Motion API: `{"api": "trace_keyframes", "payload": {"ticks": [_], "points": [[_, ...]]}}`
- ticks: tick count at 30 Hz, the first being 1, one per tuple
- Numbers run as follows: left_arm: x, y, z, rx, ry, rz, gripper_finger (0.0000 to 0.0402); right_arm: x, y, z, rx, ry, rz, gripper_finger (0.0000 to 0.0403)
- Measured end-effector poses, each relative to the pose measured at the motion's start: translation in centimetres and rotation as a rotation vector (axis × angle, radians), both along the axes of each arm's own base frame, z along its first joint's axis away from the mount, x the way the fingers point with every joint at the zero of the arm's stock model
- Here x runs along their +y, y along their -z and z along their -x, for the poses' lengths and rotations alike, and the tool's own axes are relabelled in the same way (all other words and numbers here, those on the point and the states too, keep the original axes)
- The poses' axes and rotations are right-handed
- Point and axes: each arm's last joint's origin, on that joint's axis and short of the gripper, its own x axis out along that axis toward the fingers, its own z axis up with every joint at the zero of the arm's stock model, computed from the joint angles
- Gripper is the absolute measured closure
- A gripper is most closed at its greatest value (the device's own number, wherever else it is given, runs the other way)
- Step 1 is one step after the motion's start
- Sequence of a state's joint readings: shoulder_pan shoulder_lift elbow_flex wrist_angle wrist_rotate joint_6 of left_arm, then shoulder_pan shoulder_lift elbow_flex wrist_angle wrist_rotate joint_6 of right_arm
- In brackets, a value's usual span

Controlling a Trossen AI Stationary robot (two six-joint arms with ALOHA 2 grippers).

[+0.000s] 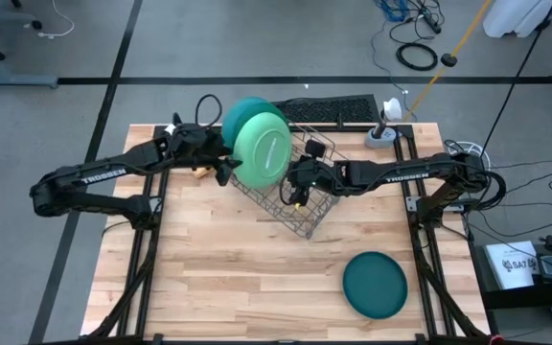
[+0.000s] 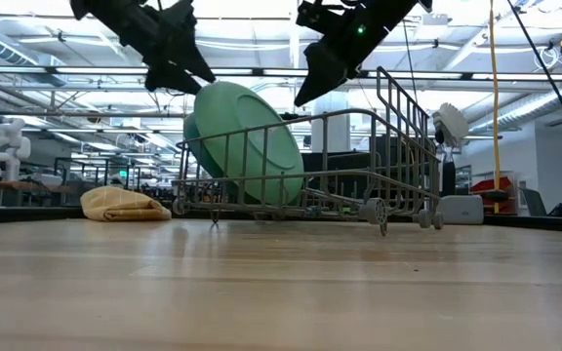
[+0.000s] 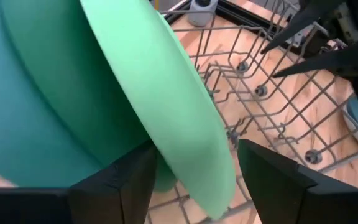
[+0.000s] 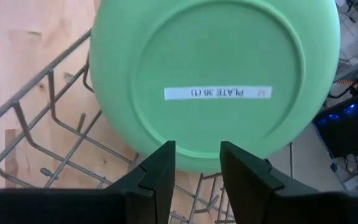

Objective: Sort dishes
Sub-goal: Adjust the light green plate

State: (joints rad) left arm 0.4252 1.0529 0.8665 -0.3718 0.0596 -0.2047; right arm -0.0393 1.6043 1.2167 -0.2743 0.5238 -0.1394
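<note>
A light green plate [image 1: 262, 149] stands tilted on edge in the left end of the grey wire rack [image 1: 305, 206], its labelled underside [image 4: 216, 74] facing right. It leans on a teal plate [image 1: 241, 107] behind it. My left gripper [image 3: 196, 149] is open above the plate, one finger on each side of its upper rim. My right gripper [image 4: 197, 146] hovers open over the middle of the rack with nothing between its fingers, pointing at the plate's underside. In the low view the left gripper [image 2: 179, 73] and the right gripper [image 2: 315, 83] hang above the rack. My left gripper stands open astride the light green plate's rim [image 3: 194, 134], coming from above and the left at a slant. One finger [image 3: 138, 174] lies close against the plate's face; whether it touches, I cannot tell. The other finger [image 3: 272, 174] is clear of it.
Another teal plate [image 1: 375, 285] lies flat on the table at the near right. A tan lump [image 2: 125, 205] sits left of the rack. A black box [image 1: 329, 108] and a white fixture [image 1: 383, 129] stand along the far edge. Bare wood lies in front of the rack.
</note>
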Motion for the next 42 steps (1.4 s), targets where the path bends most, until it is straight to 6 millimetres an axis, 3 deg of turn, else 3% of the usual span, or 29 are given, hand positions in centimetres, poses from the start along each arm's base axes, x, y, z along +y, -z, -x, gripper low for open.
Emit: {"api": "trace_keyframes", "payload": {"ticks": [8,18,22,35,42], "points": [[0.8,1.2,-2.1,-0.011,0.052,0.021,0.0188,0.3,-0.1,-0.1,-0.01,-0.019,0.01,0.0284],[0.8,1.3,-2.8,-0.054,0.128,0.045,0.0309,0.3,-0.1,-0.1,-0.012,-0.017,0.007,0.0284],[0.6,1.2,-2.9,-0.082,0.194,0.067,0.034,0.3,-0.1,-0.1,-0.012,-0.016,0.007,0.0284],[0.4,0.5,-3.1,-0.174,0.356,0.078,0.0354,0.6,-0.1,-0.1,-0.011,-0.023,0.008,0.0284],[1.3,0.1,-2.6,-0.228,0.454,0.081,0.0359,0.8,-0.2,-0.2,-0.014,-0.024,0.004,0.0284]]}}
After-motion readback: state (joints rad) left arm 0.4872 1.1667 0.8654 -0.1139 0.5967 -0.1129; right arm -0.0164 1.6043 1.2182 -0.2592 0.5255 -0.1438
